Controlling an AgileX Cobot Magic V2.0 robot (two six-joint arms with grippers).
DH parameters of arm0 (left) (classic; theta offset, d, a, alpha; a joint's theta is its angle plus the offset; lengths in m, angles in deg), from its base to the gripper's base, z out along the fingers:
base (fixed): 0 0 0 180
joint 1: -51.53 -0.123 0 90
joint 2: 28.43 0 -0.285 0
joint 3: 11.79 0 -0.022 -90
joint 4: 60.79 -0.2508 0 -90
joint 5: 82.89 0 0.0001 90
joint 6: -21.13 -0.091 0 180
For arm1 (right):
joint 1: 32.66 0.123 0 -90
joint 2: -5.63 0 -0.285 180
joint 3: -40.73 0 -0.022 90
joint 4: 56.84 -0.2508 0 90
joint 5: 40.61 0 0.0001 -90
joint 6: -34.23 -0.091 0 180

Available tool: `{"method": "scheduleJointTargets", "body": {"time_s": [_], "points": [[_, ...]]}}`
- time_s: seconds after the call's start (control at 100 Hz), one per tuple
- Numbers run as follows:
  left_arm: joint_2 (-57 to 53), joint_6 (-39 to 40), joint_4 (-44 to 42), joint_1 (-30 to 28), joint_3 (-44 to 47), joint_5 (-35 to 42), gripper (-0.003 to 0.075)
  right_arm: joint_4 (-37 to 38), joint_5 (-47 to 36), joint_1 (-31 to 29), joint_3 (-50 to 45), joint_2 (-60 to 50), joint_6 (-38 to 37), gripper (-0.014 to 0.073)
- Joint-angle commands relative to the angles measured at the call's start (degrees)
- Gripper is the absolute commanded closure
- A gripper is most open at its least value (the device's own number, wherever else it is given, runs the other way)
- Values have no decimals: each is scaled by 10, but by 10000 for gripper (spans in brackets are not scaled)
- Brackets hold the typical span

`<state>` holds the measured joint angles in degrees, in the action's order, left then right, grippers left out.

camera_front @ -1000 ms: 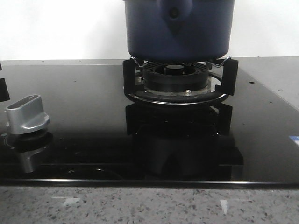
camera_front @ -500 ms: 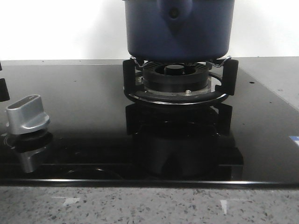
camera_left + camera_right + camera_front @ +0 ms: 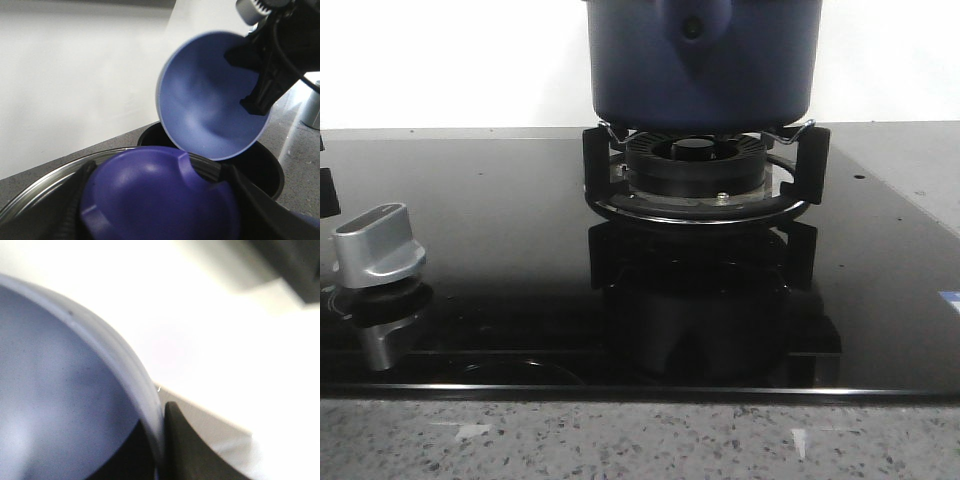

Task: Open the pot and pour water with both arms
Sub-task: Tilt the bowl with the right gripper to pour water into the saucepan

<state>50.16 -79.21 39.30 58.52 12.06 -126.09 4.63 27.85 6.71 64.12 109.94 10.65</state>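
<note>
The dark navy pot [image 3: 702, 62] stands on the burner, its handle mount with the round hole facing me. In the left wrist view its open black mouth [image 3: 262, 167] shows. My left gripper [image 3: 160, 200] is shut on the purple knob of the steel-rimmed lid [image 3: 45, 185] and holds it beside the pot's mouth. My right gripper [image 3: 257, 92] is shut on the rim of the lighter-blue bowl [image 3: 210, 105], which is tilted steeply over the pot's mouth. In the right wrist view the bowl's rim [image 3: 145, 390] sits between my right gripper's [image 3: 161, 440] fingers. No gripper shows in the front view.
The black burner grate [image 3: 610, 165] sits on a glossy black glass hob [image 3: 490, 200]. A silver stove knob [image 3: 378, 245] is at the front left. A speckled grey counter edge [image 3: 620, 440] runs along the front. A white wall is behind.
</note>
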Motion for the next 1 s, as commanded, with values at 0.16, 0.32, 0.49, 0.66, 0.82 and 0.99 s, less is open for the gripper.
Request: {"method": "scheduleJointTargets", "body": {"time_s": [0.16, 0.32, 0.49, 0.66, 0.82, 0.99], "points": [[-20, -1, 60, 1, -19, -30, 457, -159, -24, -85, 70, -59, -12, 650], [-20, -1, 60, 1, -19, -40, 457, -254, -26, -145, 125, -83, -12, 650], [-20, -1, 61, 1, -19, -53, 457, -361, 2, -247, 131, -123, 45, 653], [-16, -12, 61, 28, -27, -53, 457, -500, 28, -390, 62, -141, 91, 653], [3, -30, 58, 70, -48, -53, 457, -643, -16, -493, -75, -175, 120, 653], [28, -30, 61, 94, -74, -53, 457, -658, -51, -535, -208, -209, 121, 653]]}}
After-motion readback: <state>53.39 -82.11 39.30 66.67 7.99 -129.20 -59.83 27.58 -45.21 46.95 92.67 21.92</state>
